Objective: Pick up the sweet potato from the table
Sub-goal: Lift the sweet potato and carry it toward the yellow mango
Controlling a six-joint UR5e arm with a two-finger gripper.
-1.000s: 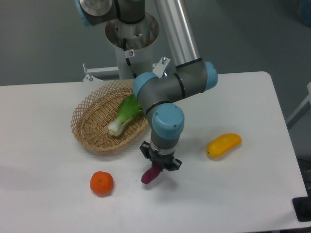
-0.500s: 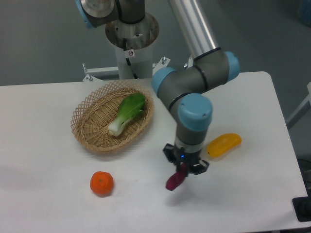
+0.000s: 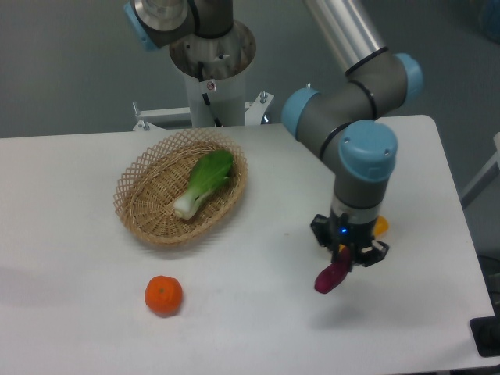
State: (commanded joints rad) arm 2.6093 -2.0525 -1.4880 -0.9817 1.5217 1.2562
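**Operator:** Since a second ago I've swung the arm well to the right across the table (image 3: 94, 312); the sweet potato (image 3: 332, 276) has travelled with it, away from the orange (image 3: 163, 295) and toward the table's right side.

**Observer:** Where does it sit relative to the gripper (image 3: 344, 258)?

**Operator:** Directly below, pinched between the fingers at its upper end. Its long axis tilts, the free tip hanging down and to the left. I judge it is off the tabletop, since a faint shadow lies apart from it to the lower right, though I can't be sure of the clearance.

**Observer:** Anything crowding it?

**Operator:** The yellow-orange fruit (image 3: 380, 226) is mostly hidden behind the wrist; only a sliver shows at the right. I can't tell whether the gripper clears it, so I'd mind that side on any further move.

**Observer:** And the basket (image 3: 134, 205)?

**Operator:** Well apart, upper left. It holds one leafy green vegetable (image 3: 205, 181), white stem pointing down-left. Nothing else is in it.
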